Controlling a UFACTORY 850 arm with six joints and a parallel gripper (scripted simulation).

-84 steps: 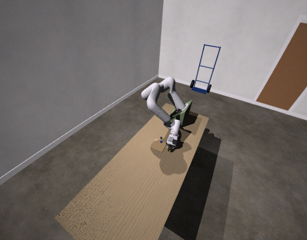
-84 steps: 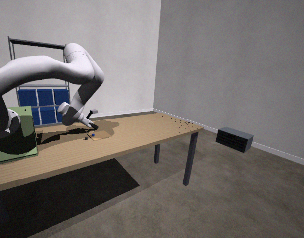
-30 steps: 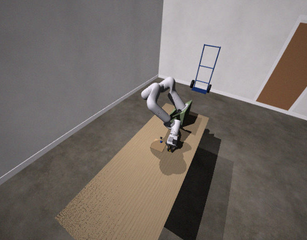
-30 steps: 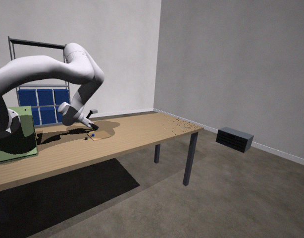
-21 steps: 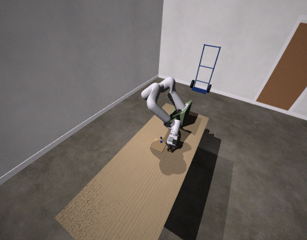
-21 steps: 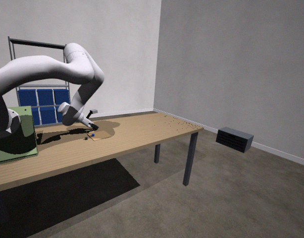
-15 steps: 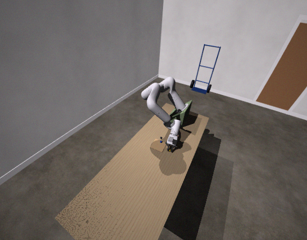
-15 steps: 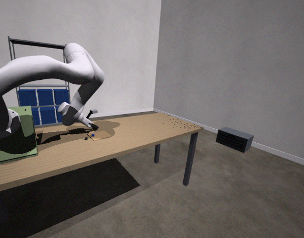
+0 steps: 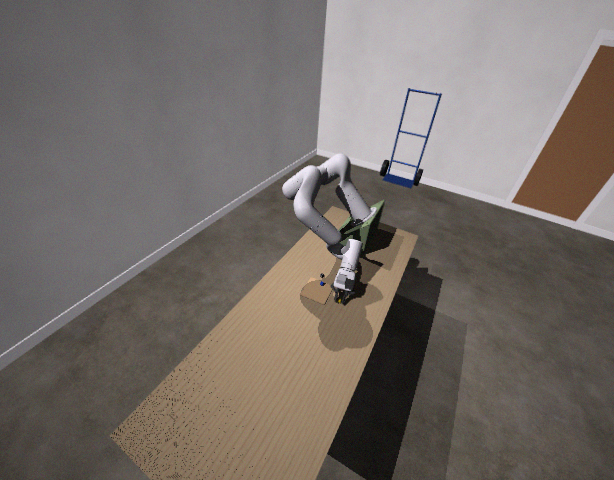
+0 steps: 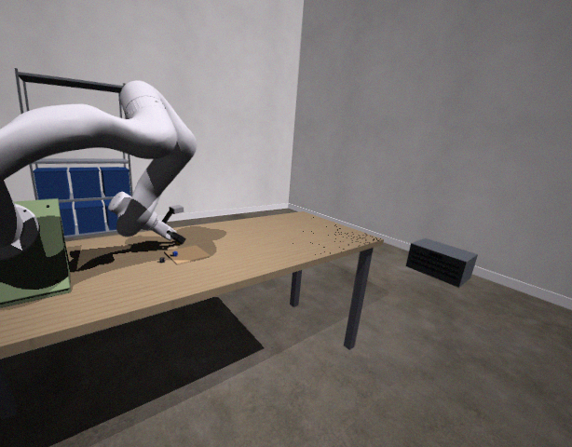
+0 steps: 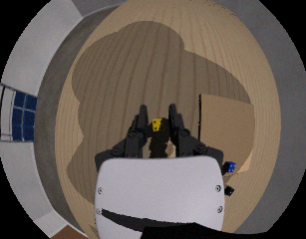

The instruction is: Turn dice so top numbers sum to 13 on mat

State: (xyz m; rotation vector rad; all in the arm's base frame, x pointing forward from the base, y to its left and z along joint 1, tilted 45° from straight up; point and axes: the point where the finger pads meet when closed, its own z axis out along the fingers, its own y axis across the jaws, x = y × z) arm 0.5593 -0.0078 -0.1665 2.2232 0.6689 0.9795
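Note:
My gripper [image 9: 340,300] [image 10: 180,238] [image 11: 157,113] is partly open, with its fingers on either side of a yellow die [image 11: 156,124]. In the wrist view gaps show between the die and both fingers. The yellow die is beside the mat, and its pips are too small to read surely. The tan mat [image 9: 314,294] [image 10: 194,252] [image 11: 227,119] lies on the table. A blue die [image 9: 321,283] [image 10: 175,253] [image 11: 230,167] is at the mat's edge nearer the robot base. A black die [image 9: 321,275] [image 10: 161,260] [image 11: 229,190] lies off the mat, close to that edge.
The wooden table [image 9: 276,351] [image 10: 257,245] carries the green base mount [image 9: 363,235] [image 10: 50,240] at the robot's end. The arm's shadow covers the table around the gripper and part of the mat. A blue hand truck [image 9: 412,135] stands by the far wall.

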